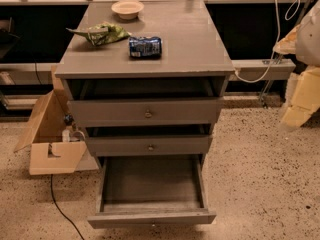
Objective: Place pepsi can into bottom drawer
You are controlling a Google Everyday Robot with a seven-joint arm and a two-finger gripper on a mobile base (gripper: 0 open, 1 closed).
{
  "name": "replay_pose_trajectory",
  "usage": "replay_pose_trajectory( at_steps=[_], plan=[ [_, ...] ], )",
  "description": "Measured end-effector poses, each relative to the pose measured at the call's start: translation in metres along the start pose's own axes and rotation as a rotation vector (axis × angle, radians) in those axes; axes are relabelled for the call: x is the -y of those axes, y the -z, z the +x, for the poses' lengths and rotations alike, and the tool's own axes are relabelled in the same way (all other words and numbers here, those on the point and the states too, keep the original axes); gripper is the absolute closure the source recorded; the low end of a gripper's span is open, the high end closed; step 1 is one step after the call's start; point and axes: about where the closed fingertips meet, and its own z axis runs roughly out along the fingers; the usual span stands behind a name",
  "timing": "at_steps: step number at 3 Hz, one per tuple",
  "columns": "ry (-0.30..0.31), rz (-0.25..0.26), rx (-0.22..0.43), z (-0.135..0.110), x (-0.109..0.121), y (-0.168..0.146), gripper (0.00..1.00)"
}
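The pincer (299, 104) hangs at the right edge of the view, pale and yellowish, beside the grey cabinet and touching nothing. It is wide open. Well apart from it, up and to the left, the pepsi can (145, 47) lies on its side on the counter (200, 44), near the front edge. Farther left of the can, just beside it, lies a crumpled green snack bag (102, 34). Beyond both, toward the back of the counter, stands a small beige bowl (127, 9). Below and left of the pincer, the bottom drawer (150, 184) is pulled far out, its grey floor showing. The two upper drawers (145, 112), each with a small knob, stand slightly ajar above it. An open cardboard box (50, 139) sits on the speckled floor on the cabinet's far side from the pincer.
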Motion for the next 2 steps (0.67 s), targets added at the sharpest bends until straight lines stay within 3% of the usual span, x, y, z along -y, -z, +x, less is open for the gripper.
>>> replay_pose_trajectory(
  at_steps=[1, 2],
  plan=[
    [0.000, 0.003, 0.004, -0.001, 0.001, 0.000, 0.00],
    [-0.009, 0.025, 0.086, -0.012, 0.022, -0.013, 0.00]
  ],
)
